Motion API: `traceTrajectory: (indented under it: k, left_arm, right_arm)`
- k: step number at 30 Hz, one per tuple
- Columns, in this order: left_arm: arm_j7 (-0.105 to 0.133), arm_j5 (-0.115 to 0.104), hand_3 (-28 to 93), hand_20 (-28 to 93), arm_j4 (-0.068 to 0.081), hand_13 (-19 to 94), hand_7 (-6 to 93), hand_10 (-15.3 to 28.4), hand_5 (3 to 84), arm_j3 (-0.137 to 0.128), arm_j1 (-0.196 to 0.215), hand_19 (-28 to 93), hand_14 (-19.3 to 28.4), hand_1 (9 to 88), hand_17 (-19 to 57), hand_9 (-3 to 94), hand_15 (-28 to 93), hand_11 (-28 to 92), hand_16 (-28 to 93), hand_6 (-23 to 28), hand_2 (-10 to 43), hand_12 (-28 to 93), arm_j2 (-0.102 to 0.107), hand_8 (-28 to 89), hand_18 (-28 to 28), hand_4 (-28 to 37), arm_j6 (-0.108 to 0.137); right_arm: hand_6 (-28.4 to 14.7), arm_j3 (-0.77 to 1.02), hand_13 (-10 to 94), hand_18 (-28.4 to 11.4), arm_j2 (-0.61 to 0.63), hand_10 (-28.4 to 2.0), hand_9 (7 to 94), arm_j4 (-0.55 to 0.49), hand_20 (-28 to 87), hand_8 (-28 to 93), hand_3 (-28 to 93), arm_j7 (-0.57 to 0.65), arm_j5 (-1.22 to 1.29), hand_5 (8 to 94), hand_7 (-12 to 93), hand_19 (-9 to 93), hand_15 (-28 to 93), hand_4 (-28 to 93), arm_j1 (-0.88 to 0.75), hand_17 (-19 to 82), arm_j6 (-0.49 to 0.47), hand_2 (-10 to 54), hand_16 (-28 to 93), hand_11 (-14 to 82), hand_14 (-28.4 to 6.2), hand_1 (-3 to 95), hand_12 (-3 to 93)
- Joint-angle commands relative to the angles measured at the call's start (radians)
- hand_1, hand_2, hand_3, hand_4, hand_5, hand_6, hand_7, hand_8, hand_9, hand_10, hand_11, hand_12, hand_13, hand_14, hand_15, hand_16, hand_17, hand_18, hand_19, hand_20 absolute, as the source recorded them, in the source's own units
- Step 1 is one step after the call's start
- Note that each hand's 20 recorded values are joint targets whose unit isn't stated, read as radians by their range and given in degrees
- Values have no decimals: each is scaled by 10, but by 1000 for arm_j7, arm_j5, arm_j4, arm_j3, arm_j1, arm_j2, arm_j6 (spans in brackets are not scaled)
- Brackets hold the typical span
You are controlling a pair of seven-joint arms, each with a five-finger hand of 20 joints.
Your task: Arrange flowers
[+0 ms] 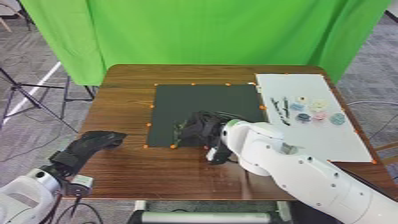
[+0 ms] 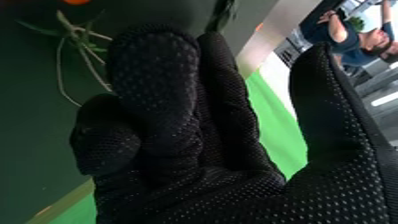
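Black-gloved right robot hand (image 2: 200, 185): thumb well apart from the fingers, no grip visible; whether it touches the thin green stems (image 2: 71, 32) beside it, cannot tell. Stems lie on the dark green rectangular mat (image 1: 182, 107), on the brown wooden bench (image 1: 126, 102). Black-gloved left robot hand (image 1: 94, 141) off the mat's left side, fingers loose, holding nothing visible. Small pale, pink and blue-green blossoms (image 1: 319, 115) sit on the white rectangular board (image 1: 342, 147), dark slim stems (image 1: 284, 111) beside them.

Step looks like picking up the stems. Best done by lining thumb and fingers across one bare stem, closing gently, lifting straight; crossing strands could snag or drag along. Squeezing leaves would likely crumple them. Labels, brands: none legible.
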Motion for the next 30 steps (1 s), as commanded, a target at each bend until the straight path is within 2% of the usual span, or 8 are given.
traceTrajectory:
  k: [1, 6, 13, 17, 20, 22, 25, 30]
  left_arm:
    - [-4, 5, 576, 112, 8, 289, 94, 166, 427, 10, -3, 110, 183, 237, -5, 381, 120, 132, 1, 72, 19, 116, -2, -41, 116, -193, -15]
    - [-3, 6, 576, 112, 10, 290, 94, 166, 427, 10, -4, 110, 183, 238, -6, 381, 121, 131, 1, 72, 19, 116, -2, -41, 117, -194, -10]
    - [-3, 6, 575, 111, 12, 290, 94, 166, 427, 16, -11, 109, 184, 238, -6, 381, 122, 132, 1, 72, 20, 116, -2, -41, 117, -193, -19]
    - [-5, 8, 576, 112, 12, 290, 94, 166, 427, 16, -11, 109, 185, 237, -6, 381, 122, 132, 1, 72, 20, 116, -6, -41, 117, -193, -21]
    - [-4, 8, 575, 112, 13, 290, 94, 166, 427, 16, -9, 109, 184, 238, -7, 382, 122, 132, 1, 72, 20, 116, -10, -41, 117, -192, -22]
    - [-6, 2, 575, 112, 14, 290, 94, 167, 427, 17, -9, 109, 184, 237, -7, 382, 121, 133, 1, 71, 20, 116, -6, -41, 117, -192, -23]
    - [-6, 5, 576, 112, 13, 290, 95, 167, 427, 15, -8, 109, 184, 237, -8, 382, 120, 133, 1, 71, 20, 116, -11, -41, 117, -192, -23]
    - [15, 14, 576, 112, 10, 290, 96, 167, 428, 9, 3, 110, 184, 238, -8, 382, 121, 132, 1, 70, 19, 116, -15, -41, 118, -193, -5]
  right_arm:
    - [-40, 1, 927, -131, -13, -139, 610, 23, 323, -62, 522, 19, 4, 616, 79, 932, 450, -101, 16, 635, 20, 87, 302, 77, -59, 266, 98]
    - [-40, 11, 926, -132, -8, -139, 610, 10, 322, -61, 521, 22, 51, 614, 80, 932, 451, -101, 9, 634, 49, 88, 301, 78, -60, 266, 98]
    - [-40, 15, 926, -131, -17, -140, 612, 8, 319, -61, 519, 33, 34, 616, 80, 932, 451, -101, 17, 635, 87, 90, 298, 78, -59, 269, 97]
    - [-40, 97, 924, -130, -3, -141, 616, -37, 319, -59, 519, -1, 181, 617, 82, 932, 450, -100, -28, 634, 102, 90, 298, 81, -60, 269, 100]
    - [-40, 185, 923, -132, 31, -145, 639, -108, 319, -58, 524, -35, 341, 624, 86, 932, 448, -97, -69, 630, 161, 83, 298, 90, -62, 277, 106]
    - [-43, 252, 921, -133, 69, -158, 661, -169, 323, -57, 536, -60, 393, 629, 91, 932, 448, -94, -104, 628, 231, 67, 299, 93, -61, 289, 120]
    - [-41, 369, 918, -132, 130, -162, 686, -245, 337, -56, 562, -63, 329, 638, 108, 932, 450, -92, -164, 624, 336, 21, 305, 96, -59, 316, 146]
    - [-39, 576, 899, -129, 228, -162, 696, -272, 366, -50, 614, 32, 130, 638, 123, 932, 468, -99, -284, 608, 418, -78, 313, 100, -55, 339, 176]
